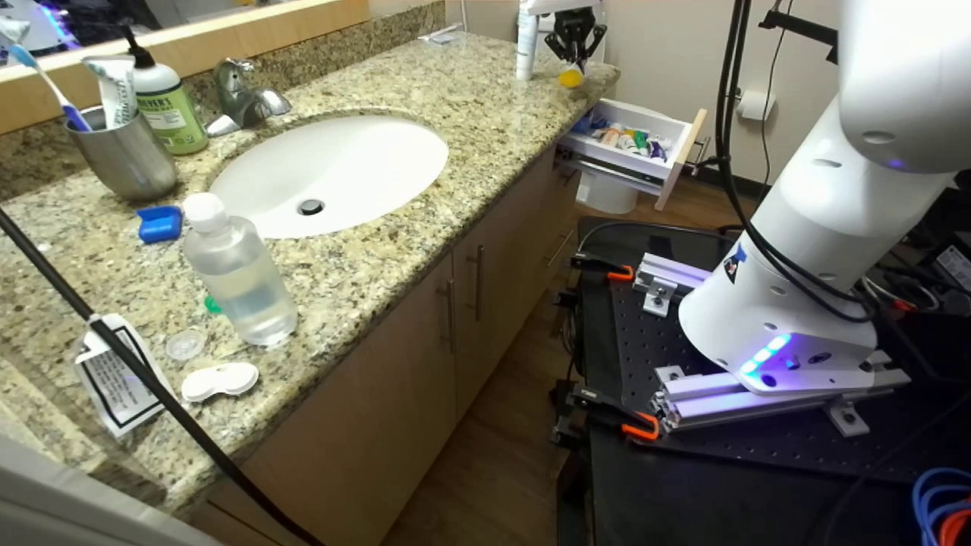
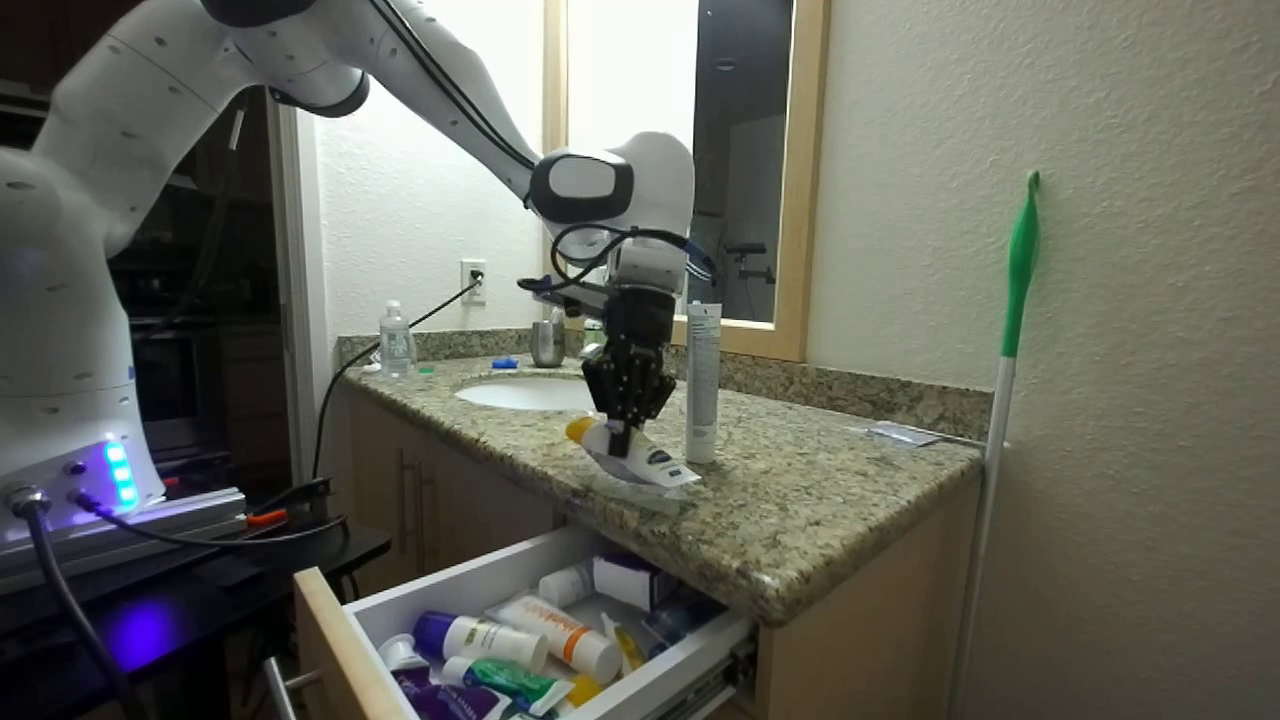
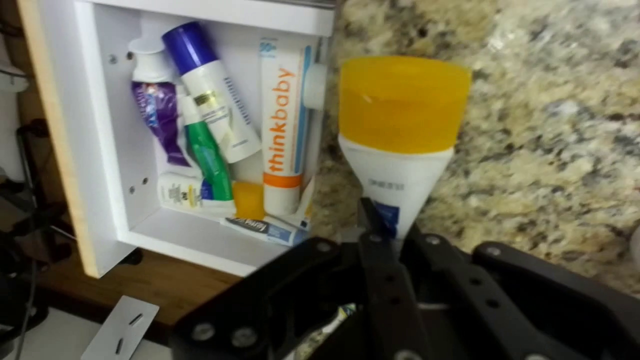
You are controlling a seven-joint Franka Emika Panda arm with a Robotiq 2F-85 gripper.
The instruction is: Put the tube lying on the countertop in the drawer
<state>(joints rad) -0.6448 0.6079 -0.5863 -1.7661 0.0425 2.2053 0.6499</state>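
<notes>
Transport to the drawer [image 3: 95,125], most likely, as the step in hand: past the grasp, short of the drop. Shows, in both exterior views, the tube [image 3: 402,155] over the desk [image 2: 800,505], near the edge above the drawer, pinched in the closed claw [image 2: 620,447]. Calls next for a slight lift to clear the edge, then a sideways carry until above the drawer, pulled out below desk level; after that, a lowering and a release. Needs care around the white container [image 2: 703,390], upright on the desk just beside the claw. Asks for a low resting place next to the thinkbaby tube [image 3: 282,135] rather than on top, so as not to jam on closing.

Tilts in an exterior view, higher at the yellow cap [image 2: 578,430], lower at the flat tail [image 2: 682,476]; impossible to tell whether touching the desk there. Looks white apart from the cap, with a dark blue patch and small print too blurred to read in the wrist view. Narrows from cap to claw, probably squeezed; seems soft, so likely to bend a little during the carry.
</notes>
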